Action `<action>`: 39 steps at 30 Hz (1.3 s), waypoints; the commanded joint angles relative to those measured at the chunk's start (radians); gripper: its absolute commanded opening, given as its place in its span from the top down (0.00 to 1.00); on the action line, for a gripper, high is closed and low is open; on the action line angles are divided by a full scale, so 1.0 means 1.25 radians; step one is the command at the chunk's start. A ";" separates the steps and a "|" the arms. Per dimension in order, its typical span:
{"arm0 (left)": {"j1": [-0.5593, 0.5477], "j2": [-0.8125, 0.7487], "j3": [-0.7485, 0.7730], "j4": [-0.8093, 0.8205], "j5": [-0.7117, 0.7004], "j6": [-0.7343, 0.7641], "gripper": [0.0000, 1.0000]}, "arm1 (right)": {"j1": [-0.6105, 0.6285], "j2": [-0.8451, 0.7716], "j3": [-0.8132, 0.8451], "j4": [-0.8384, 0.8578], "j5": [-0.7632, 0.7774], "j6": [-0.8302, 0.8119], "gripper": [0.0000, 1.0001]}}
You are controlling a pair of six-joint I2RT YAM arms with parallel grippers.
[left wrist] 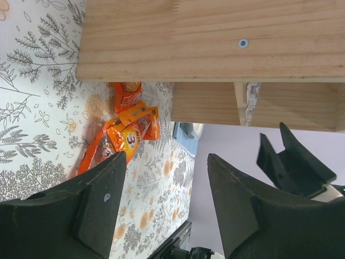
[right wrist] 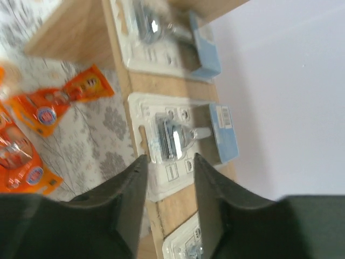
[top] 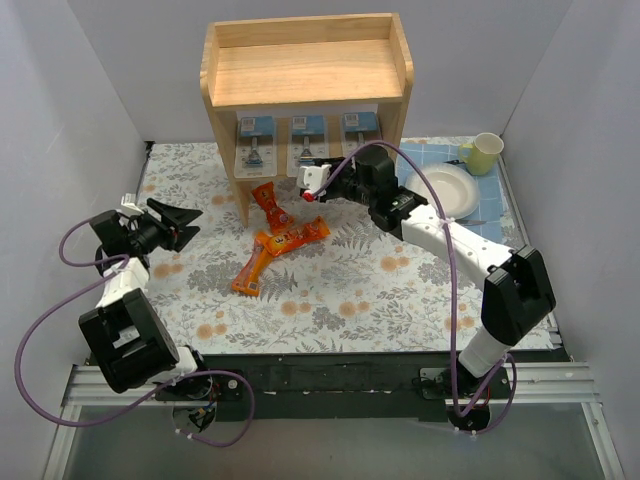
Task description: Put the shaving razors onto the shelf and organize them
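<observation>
Three shaving razor packs lie side by side on the lower tier of the wooden shelf (top: 305, 70): left (top: 255, 140), middle (top: 308, 140) and right (top: 358, 128). My right gripper (top: 308, 185) is at the front edge of that tier. In the right wrist view it (right wrist: 168, 160) is open, its fingers just above the near part of the middle pack (right wrist: 186, 143), which lies flat on the wood. The neighbouring packs show above (right wrist: 172, 38) and below (right wrist: 188, 245). My left gripper (top: 178, 222) is open and empty, left of the shelf; in its own view it (left wrist: 167, 164) faces the shelf's side panel (left wrist: 205, 38).
Three orange snack packets (top: 268, 205) (top: 292, 238) (top: 250, 270) lie on the floral cloth in front of the shelf, also in the left wrist view (left wrist: 126, 129). A white plate (top: 445, 188) and a yellow-green cup (top: 485, 152) stand at the back right.
</observation>
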 commanded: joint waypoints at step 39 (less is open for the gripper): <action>0.012 -0.109 -0.056 -0.030 -0.017 0.025 0.39 | -0.094 0.294 0.555 -0.545 -0.242 0.284 0.99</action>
